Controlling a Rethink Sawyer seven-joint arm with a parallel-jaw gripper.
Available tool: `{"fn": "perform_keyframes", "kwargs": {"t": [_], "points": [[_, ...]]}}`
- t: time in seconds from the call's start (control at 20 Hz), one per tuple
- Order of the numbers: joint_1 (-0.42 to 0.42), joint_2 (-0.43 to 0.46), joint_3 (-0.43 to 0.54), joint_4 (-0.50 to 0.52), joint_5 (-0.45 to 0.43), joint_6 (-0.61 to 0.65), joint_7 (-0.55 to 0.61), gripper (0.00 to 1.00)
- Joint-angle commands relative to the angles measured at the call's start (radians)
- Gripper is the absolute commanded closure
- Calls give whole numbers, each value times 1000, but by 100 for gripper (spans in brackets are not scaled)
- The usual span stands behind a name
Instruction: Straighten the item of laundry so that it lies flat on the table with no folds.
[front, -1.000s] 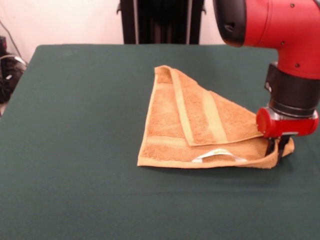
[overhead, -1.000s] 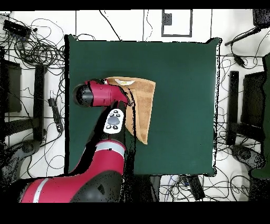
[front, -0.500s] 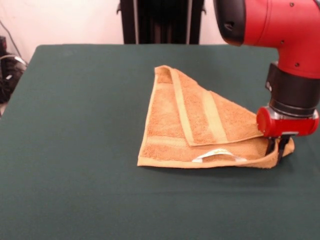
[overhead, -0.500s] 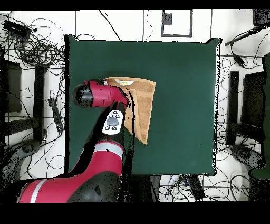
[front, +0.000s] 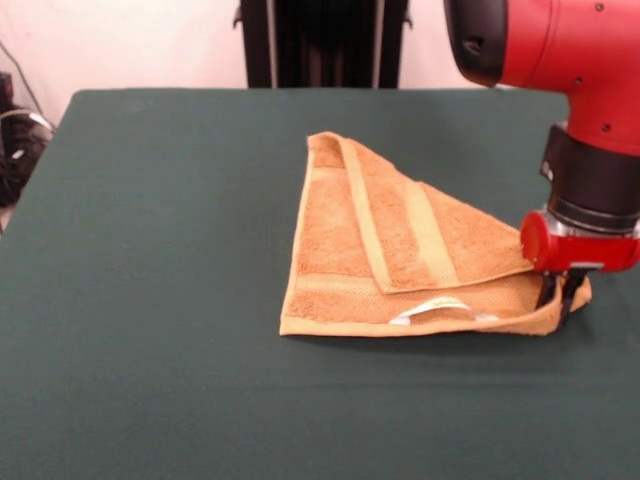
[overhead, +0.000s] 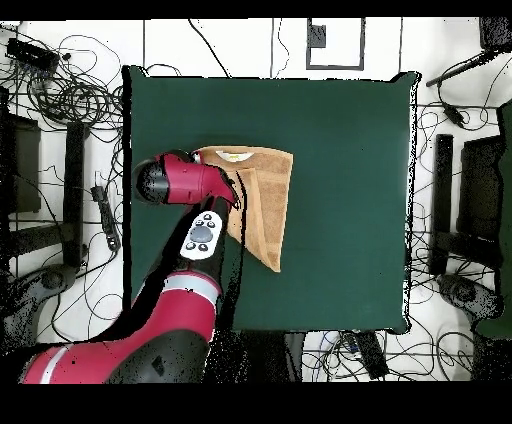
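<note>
The item of laundry (front: 360, 250) is an orange-tan towel folded into a triangle on the green table (front: 150, 250), with pale border bands and a white label (front: 430, 308) at its near edge. In the overhead view the towel (overhead: 268, 200) lies left of the table's (overhead: 340, 150) middle, partly under the arm. My gripper (front: 560, 298) is down at the towel's right corner in the front view, shut on that corner, which is slightly lifted. The fingertips are largely hidden by the cloth.
The red arm (front: 570, 110) fills the upper right of the front view. A black stand (front: 320, 40) rises behind the table's far edge. Cables and equipment (overhead: 60, 90) surround the table in the overhead view.
My gripper has shifted slightly to the right in the front view, dragging the towel's right corner and near edge a little with it.
</note>
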Motion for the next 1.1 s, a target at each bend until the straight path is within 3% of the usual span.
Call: {"fn": "perform_keyframes", "kwargs": {"t": [0.05, 0.75, 1.1], "points": [[66, 102, 94, 30, 78, 112, 313, 100], [60, 71, 100, 109, 93, 37, 294, 100], [62, 86, 94, 73, 82, 78, 268, 100]]}}
